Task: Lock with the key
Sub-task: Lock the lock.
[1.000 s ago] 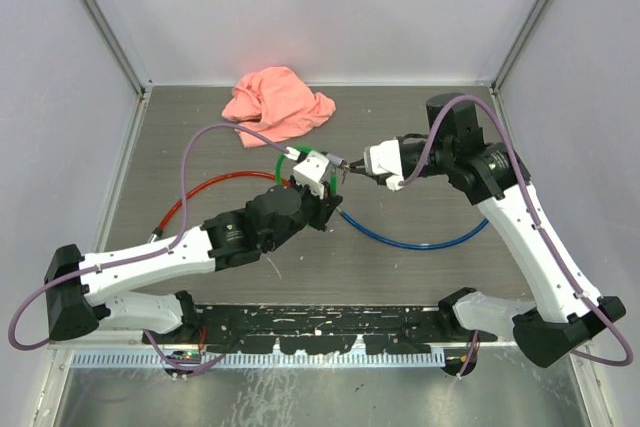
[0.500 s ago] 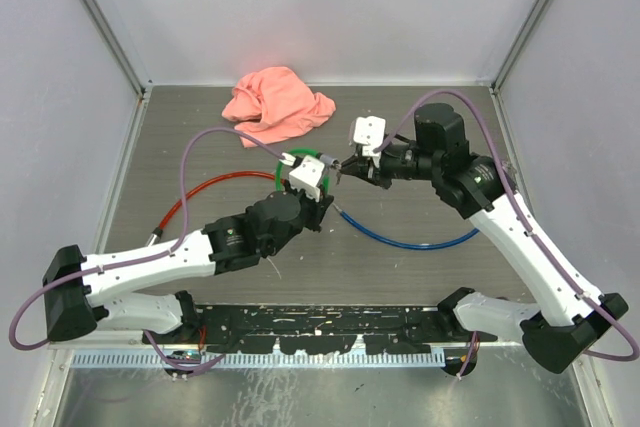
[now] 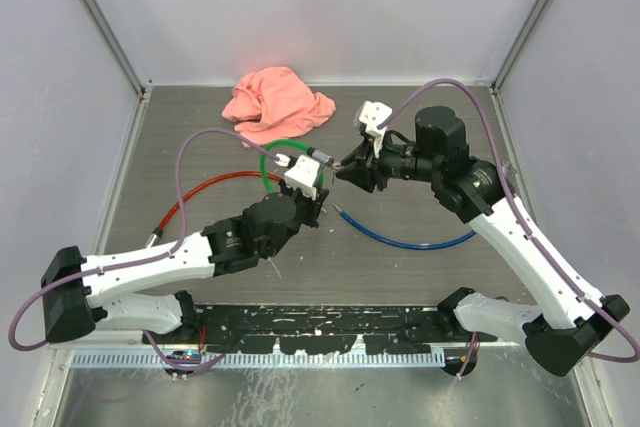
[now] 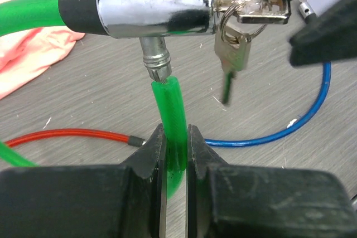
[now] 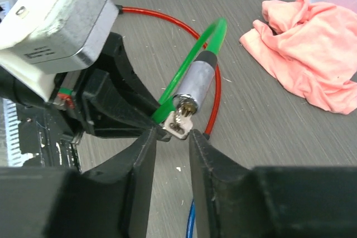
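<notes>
A green cable lock [image 3: 268, 162] has a chrome lock cylinder [image 4: 153, 4], which also shows in the right wrist view [image 5: 198, 85]. A key [image 5: 181, 126] sits in the cylinder's end, and a spare key [image 4: 234, 48] hangs from its ring. My left gripper [image 4: 175, 143] is shut on the green cable [image 4: 170, 110] just below its metal pin and holds the lock above the table. My right gripper [image 5: 172, 135] is opening at the head of the inserted key from the right. In the top view the two grippers meet at mid-table, left [image 3: 308, 169] and right [image 3: 342, 169].
A pink cloth [image 3: 278, 102] lies at the back of the table. A red cable [image 3: 210, 187] curves on the left under the left arm. A blue cable [image 3: 420, 242] lies on the right below the right arm. Grey walls close the sides and back.
My right wrist has rolled, its camera mount swinging up and to the left, while its fingers stay at the key. The left arm has shifted the lock slightly to the left.
</notes>
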Motion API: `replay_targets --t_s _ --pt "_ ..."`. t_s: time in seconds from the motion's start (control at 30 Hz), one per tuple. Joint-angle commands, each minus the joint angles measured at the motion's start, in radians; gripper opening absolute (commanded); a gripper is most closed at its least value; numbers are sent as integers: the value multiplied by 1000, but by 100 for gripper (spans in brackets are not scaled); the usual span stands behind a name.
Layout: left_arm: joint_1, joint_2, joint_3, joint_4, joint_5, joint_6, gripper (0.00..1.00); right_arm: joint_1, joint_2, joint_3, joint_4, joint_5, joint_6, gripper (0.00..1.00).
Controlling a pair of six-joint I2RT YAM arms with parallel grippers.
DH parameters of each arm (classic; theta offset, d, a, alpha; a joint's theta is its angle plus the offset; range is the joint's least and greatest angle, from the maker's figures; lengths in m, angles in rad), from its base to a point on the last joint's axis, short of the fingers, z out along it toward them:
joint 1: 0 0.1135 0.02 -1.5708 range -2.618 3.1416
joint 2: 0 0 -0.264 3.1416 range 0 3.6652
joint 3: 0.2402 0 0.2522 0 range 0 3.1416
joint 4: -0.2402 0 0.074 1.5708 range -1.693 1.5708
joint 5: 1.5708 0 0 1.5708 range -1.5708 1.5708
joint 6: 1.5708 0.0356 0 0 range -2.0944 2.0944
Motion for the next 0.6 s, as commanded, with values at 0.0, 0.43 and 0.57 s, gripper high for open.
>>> replay_targets --t_s 0.0,0.43,0.57 --pt "3 -49 -5 147 -52 30 0 6 -46 92 -21 -31 65 40" --pt "3 -134 -73 181 169 191 0 -90 -44 165 -10 -218 271 54" --pt "3 -148 -62 159 217 266 0 -87 36 179 -25 -218 335 48"
